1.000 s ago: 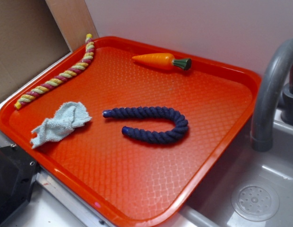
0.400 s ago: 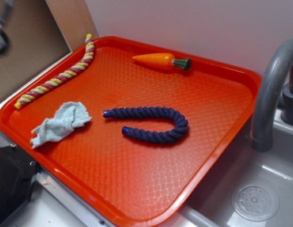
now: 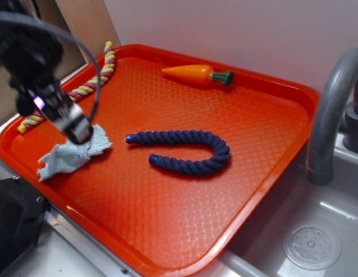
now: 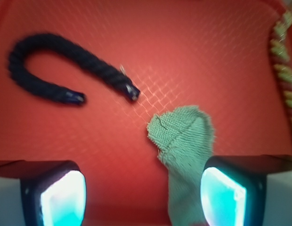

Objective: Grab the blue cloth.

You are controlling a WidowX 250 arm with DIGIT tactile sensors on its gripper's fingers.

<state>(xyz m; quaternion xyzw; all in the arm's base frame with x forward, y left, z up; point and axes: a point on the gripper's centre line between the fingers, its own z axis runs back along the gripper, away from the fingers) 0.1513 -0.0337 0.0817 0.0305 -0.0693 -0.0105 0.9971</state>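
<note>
The blue cloth, a small pale light-blue terry rag, lies crumpled at the left of the orange tray. My gripper hangs just above the cloth's upper edge and covers part of it. In the wrist view the gripper is open, its two pads wide apart. The cloth lies between them, close to the right pad. Nothing is held.
A dark navy braided rope lies curved in the tray's middle, also in the wrist view. A yellow-and-pink rope runs along the left rim. A toy carrot lies at the back. A grey faucet and sink are right.
My arm has come in from the upper left and dropped down over the cloth. The cloth, ropes and carrot have not moved.
</note>
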